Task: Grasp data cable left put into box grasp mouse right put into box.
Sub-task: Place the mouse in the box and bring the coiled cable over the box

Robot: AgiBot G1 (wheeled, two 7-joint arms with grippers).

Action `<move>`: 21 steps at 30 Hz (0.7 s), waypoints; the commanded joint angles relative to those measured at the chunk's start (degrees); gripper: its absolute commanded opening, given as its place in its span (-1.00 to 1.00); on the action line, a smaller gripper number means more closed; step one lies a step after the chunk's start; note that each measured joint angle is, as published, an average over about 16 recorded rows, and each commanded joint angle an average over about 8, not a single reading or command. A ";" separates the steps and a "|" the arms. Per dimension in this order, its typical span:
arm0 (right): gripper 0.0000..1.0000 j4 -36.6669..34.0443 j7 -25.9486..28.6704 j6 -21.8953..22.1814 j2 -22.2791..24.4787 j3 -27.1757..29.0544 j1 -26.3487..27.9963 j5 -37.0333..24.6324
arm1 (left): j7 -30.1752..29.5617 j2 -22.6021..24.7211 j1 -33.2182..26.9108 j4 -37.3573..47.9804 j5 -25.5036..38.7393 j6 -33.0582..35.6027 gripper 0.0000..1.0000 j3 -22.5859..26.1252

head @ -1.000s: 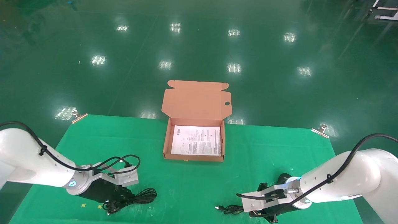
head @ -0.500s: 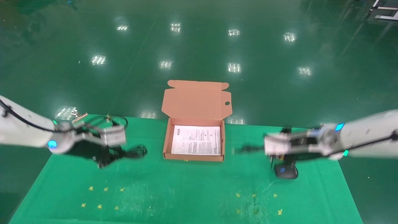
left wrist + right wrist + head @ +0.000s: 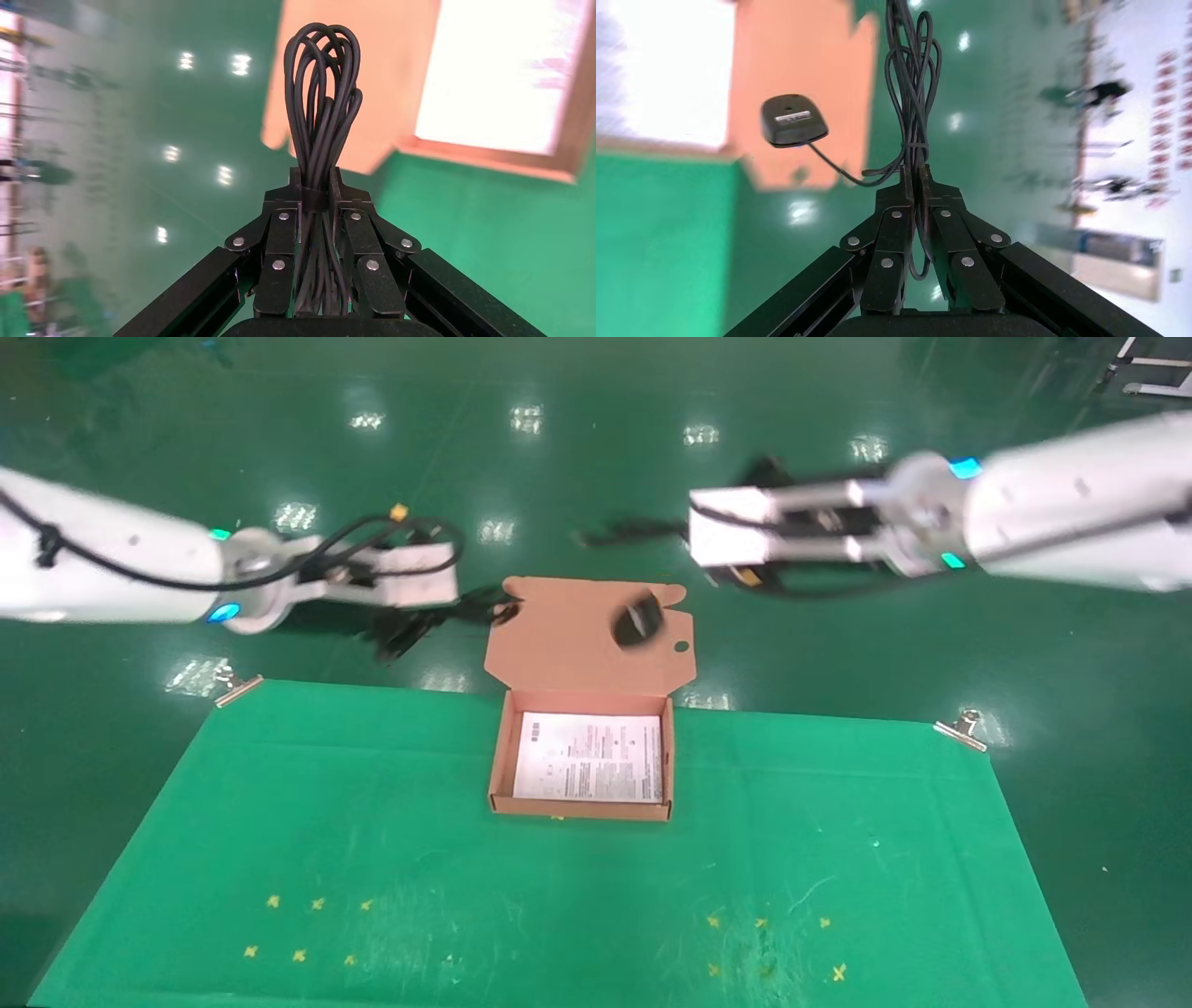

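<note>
Box (image 3: 585, 761) sits open near the far edge of my green tabletop (image 3: 372, 859), lid (image 3: 577, 635) standing back beyond the tray, white printed sheet (image 3: 589, 756) lying flat inside; I see nothing else in the tray. Left hand (image 3: 424, 617) is raised above and to the left of the lid, over the floor past the tabletop's far edge. In the left wrist view its fingers (image 3: 281, 239) are closed tight on the data cable (image 3: 320, 133), the looped bundle standing up from between them and the loose strands running down behind the pads; the box's lid and lining show past the loops. In the head view the bundle (image 3: 419, 621) hangs dark under that hand, its end just beside the lid's left corner. Right hand (image 3: 736, 575) is raised to the right of the lid, also beyond the tabletop. The right wrist view shows its fingers (image 3: 895, 225) pinched shut on the mouse's cord (image 3: 912, 84), not on the body; the gathered cord rises from the pads in long loops. Mouse (image 3: 794, 121) dangles free on a short length of cord, pale label facing the camera. In the head view the mouse (image 3: 637, 621) hangs in front of the upright lid, above the tray, touching nothing that I can make out. Metal clips (image 3: 959, 728) hold the cloth at the far corners.
</note>
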 commanded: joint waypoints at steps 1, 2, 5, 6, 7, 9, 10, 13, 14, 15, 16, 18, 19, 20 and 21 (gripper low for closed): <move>-1.00 -1.62 -1.58 1.38 -1.97 0.43 1.31 0.77 | -0.23 0.76 -0.53 -1.10 0.67 -1.14 -1.00 -0.02; -1.00 -2.90 -2.65 1.96 -2.97 0.62 1.99 1.24 | -0.29 1.11 -0.79 -1.23 0.95 -1.57 -1.00 -0.03; -1.00 -7.16 -6.27 3.50 -5.92 1.21 4.08 2.86 | -0.45 2.03 -1.55 -1.36 1.54 -2.63 -1.00 -0.11; -1.00 -8.59 -7.60 3.88 -6.80 1.40 4.72 3.44 | -0.44 2.27 -1.77 -1.30 1.64 -2.84 -1.00 -0.14; -1.00 -9.78 -8.71 4.17 -7.51 1.55 5.23 3.93 | -0.42 2.46 -1.94 -1.24 1.72 -2.99 -1.00 -0.15; -1.00 -11.71 -10.55 4.60 -8.62 1.81 6.02 4.78 | -0.35 2.75 -2.21 -1.14 1.77 -3.16 -1.00 -0.19; -1.00 -12.80 -11.61 4.80 -9.24 1.95 6.50 5.26 | -0.26 2.87 -2.38 -1.11 1.77 -3.25 -1.00 -0.21; -1.00 -14.95 -13.72 5.10 -10.48 2.21 7.34 6.26 | -0.07 3.00 -2.68 -1.01 1.84 -3.36 -1.00 -0.21; -1.00 -15.36 -14.02 5.15 -10.73 2.25 7.40 6.46 | -0.10 2.96 -2.73 -0.95 1.89 -3.34 -1.00 -0.20; -1.00 -15.82 -14.40 5.19 -11.02 2.28 7.43 6.70 | -0.15 2.90 -2.79 -0.85 1.97 -3.29 -1.00 -0.17; -1.00 -16.39 -14.87 5.23 -11.35 2.29 7.43 6.95 | -0.21 2.79 -2.86 -0.73 2.09 -3.22 -1.00 -0.13; -1.00 -16.97 -15.12 5.23 -11.77 2.23 7.03 7.22 | -0.52 2.39 -2.91 -0.47 2.51 -3.04 -1.00 0.01; -1.00 -17.18 -15.13 5.17 -11.93 2.15 6.67 7.30 | -0.78 2.11 -2.91 -0.29 2.81 -2.91 -1.00 0.10; -1.00 -17.43 -15.15 5.14 -12.14 2.07 6.29 7.37 | -1.10 1.81 -2.92 -0.11 3.21 -2.78 -1.00 0.23; -1.00 -17.72 -15.21 5.12 -12.41 1.97 5.93 7.43 | -1.47 1.49 -2.94 0.04 3.72 -2.69 -1.00 0.37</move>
